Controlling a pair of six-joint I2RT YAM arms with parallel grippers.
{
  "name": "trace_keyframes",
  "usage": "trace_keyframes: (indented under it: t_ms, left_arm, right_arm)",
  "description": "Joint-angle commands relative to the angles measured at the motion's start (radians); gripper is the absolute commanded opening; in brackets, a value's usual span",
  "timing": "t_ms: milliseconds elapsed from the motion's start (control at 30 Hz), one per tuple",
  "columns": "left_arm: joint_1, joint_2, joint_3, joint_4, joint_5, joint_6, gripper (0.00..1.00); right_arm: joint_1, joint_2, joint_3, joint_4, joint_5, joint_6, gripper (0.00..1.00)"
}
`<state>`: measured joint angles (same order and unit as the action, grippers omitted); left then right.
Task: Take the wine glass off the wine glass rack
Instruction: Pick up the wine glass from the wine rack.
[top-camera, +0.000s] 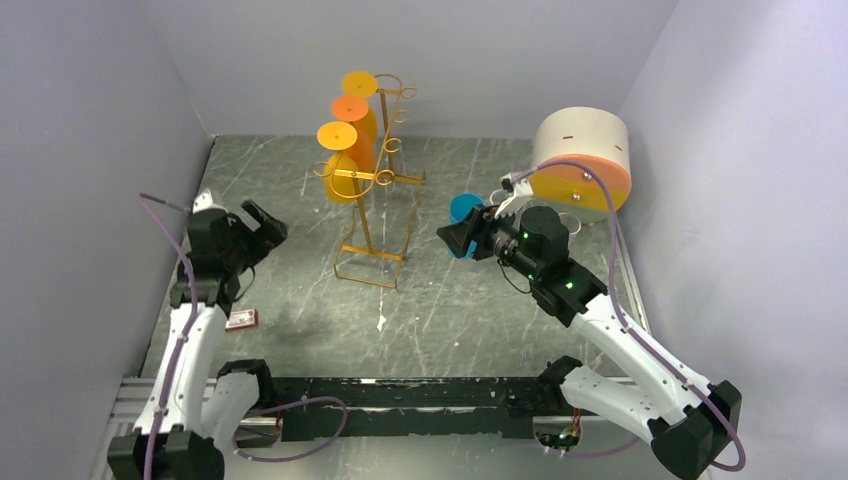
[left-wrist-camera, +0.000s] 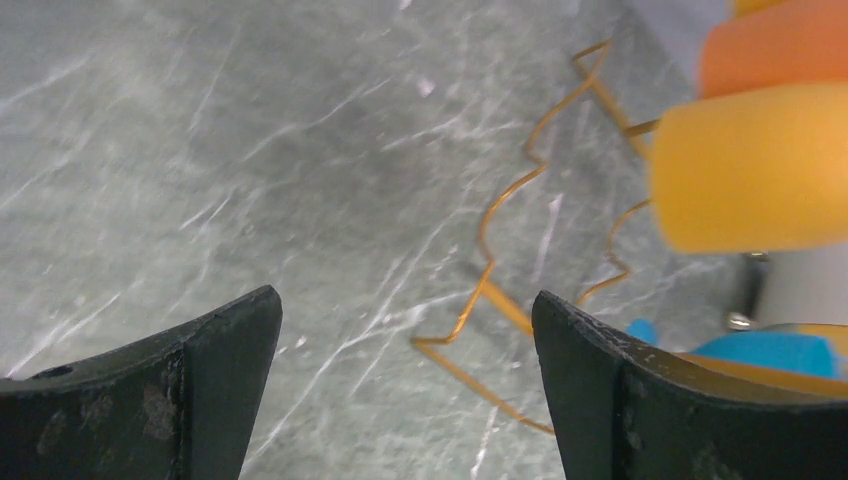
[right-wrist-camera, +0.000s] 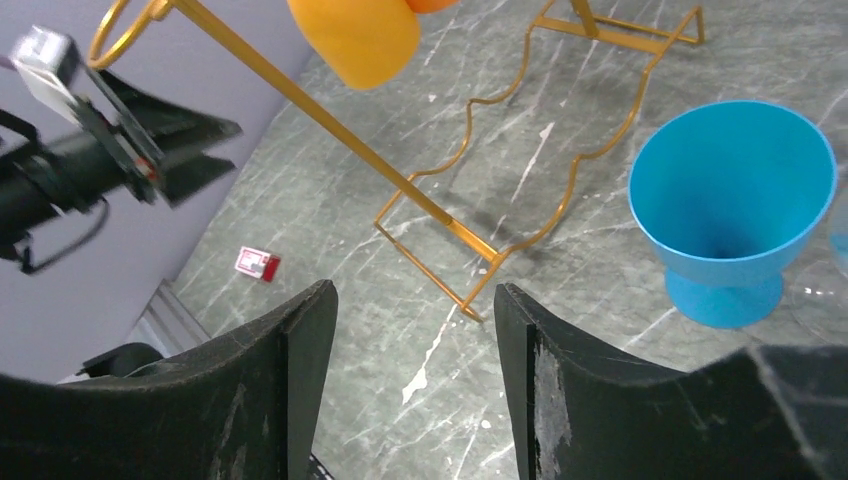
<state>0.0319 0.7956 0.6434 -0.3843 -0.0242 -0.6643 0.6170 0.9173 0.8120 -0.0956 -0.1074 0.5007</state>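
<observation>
The gold wire wine glass rack stands mid-table, with several yellow and orange wine glasses hanging upside down on its left side. A blue wine glass stands on its foot on the table, apart from the rack and just right of my right gripper. That gripper is open, with only bare table between its fingers. From above it sits to the right of the rack beside the blue glass. My left gripper is wide open and empty. It hovers left of the rack, near a yellow glass bowl.
A white drum with an orange band leans at the back right. A small red and white box lies near the left arm's base. Grey walls close in the table on three sides.
</observation>
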Motion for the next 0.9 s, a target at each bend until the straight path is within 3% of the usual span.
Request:
trace_keyframes:
  t_ms: [0, 167, 333, 600, 867]
  left_arm:
    - [0.100, 0.102, 0.202, 0.083, 0.355, 0.040, 0.99]
    - [0.117, 0.268, 0.468, 0.043, 0.479, 0.114, 0.99]
    - [0.116, 0.394, 0.650, 0.023, 0.502, 0.123, 1.00]
    - [0.116, 0.551, 0.742, 0.155, 0.761, 0.007, 0.93]
    - [0.054, 0.643, 0.853, 0.095, 0.764, 0.074, 0.91]
  right_arm:
    - [-0.003, -0.006, 0.006, -0.074, 0.055, -0.029, 0.64]
    - [-0.002, -0.017, 0.002, -0.101, 0.077, -0.036, 0.66]
    - [-0.002, -0.038, -0.028, -0.072, 0.079, -0.033, 0.68]
    - [-0.004, -0.014, -0.011, -0.085, 0.098, -0.048, 0.68]
    - [-0.003, 0.016, -0.014, -0.069, 0.097, -0.051, 0.68]
